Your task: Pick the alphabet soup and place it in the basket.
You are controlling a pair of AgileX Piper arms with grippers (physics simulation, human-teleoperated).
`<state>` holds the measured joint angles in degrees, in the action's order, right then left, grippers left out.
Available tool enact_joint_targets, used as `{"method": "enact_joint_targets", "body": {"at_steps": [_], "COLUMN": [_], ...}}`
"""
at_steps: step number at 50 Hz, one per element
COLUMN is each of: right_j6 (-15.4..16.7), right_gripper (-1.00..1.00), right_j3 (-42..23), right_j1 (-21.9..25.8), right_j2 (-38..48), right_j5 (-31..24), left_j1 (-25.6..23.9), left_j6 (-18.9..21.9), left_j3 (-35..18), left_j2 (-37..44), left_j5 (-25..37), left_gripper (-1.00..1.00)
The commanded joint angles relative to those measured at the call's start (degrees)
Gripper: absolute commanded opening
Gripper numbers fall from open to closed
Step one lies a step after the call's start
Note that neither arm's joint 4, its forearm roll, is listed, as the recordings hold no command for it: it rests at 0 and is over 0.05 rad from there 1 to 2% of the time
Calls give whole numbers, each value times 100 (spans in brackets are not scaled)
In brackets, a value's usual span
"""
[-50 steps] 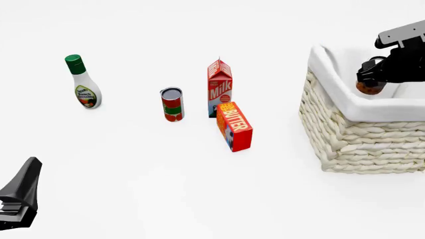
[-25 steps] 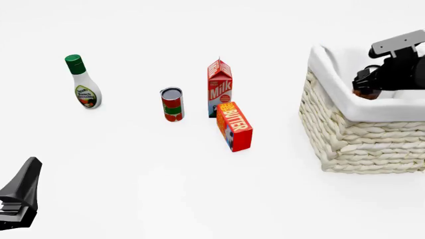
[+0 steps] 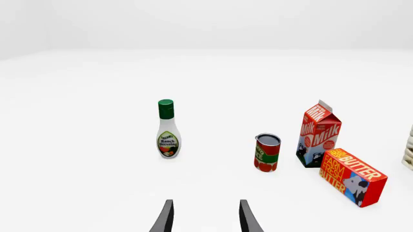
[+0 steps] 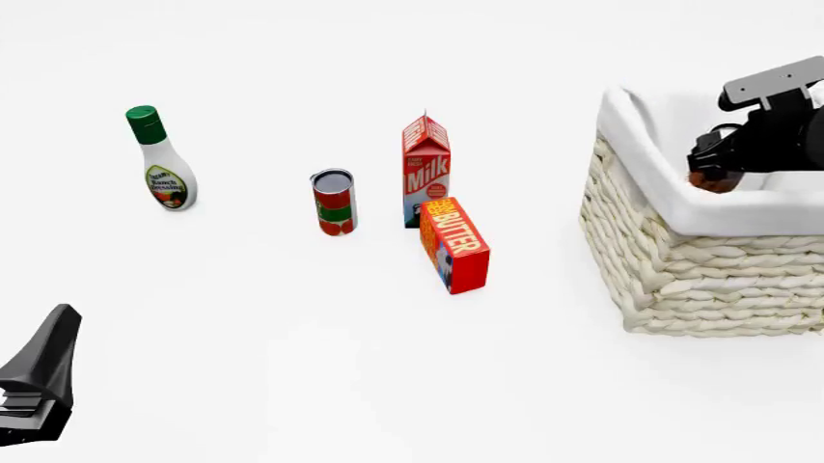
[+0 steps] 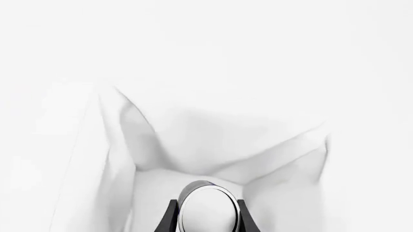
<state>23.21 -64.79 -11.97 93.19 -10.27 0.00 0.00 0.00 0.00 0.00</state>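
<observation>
Alphabet soup (image 5: 208, 210) is clamped by right gripper (image 4: 716, 172) inside basket (image 4: 670, 260) at table's right edge; left gripper (image 3: 205, 217) is held apart, empty.

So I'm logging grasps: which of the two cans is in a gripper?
The alphabet soup, clamped by the right gripper inside the basket. The red-and-green can stands free beside the milk carton.
</observation>
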Motion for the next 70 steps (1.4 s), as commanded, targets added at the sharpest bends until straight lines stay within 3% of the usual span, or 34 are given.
{"method": "enact_joint_targets", "body": {"at_steps": [1, 50, 51, 70], "right_j6": [-101, -52, -38, -148], "right_gripper": [-100, -100, 100, 100], "right_j3": [-121, -44, -44, -109], "right_j1": [-49, -125, -142, 117], "right_j2": [79, 363, 356, 49], "right_j5": [63, 306, 314, 46], "left_j1": [0, 0, 0, 0], "left_j6": [0, 0, 0, 0], "left_j3": [0, 0, 0, 0], "left_j2": [0, 0, 0, 0], "left_j5": [0, 0, 0, 0], "left_gripper": [100, 100, 100, 100]}}
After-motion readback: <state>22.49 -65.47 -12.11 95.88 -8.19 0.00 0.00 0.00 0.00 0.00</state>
